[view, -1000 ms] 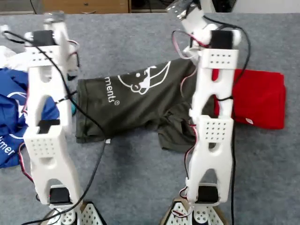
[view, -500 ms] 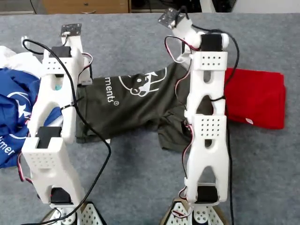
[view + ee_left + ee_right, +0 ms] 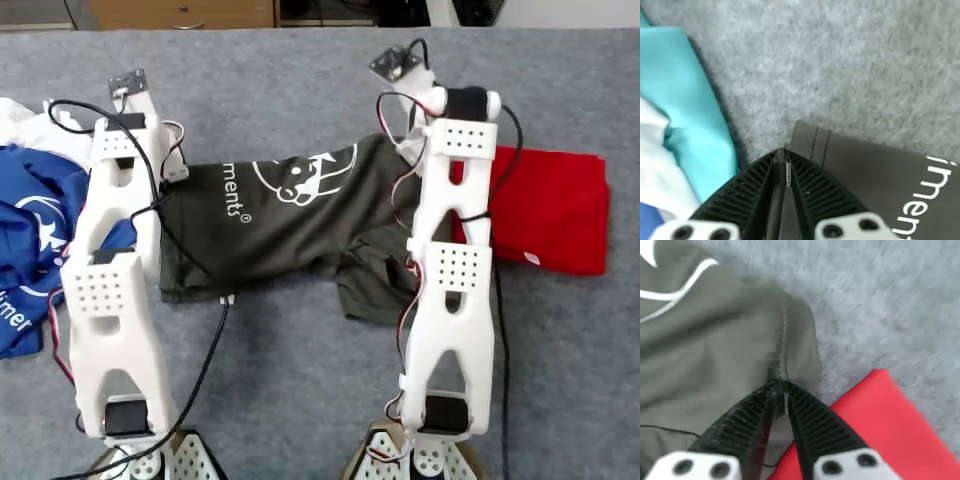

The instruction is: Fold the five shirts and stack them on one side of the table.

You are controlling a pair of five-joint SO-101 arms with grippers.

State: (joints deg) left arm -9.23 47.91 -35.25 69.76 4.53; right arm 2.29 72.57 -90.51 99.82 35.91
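Left wrist view has the left gripper pinched together on the hemmed corner of the olive shirt. The right gripper is likewise shut at a seam at that shirt's far edge, just beside the folded red shirt. From overhead, the olive shirt lies spread mid-table between the arms, with the blue shirt heaped off to the left. A second ago both arms stood higher over the grey table; they've since come down onto the far edge. I'd say the grab for the first fold isn't set yet.
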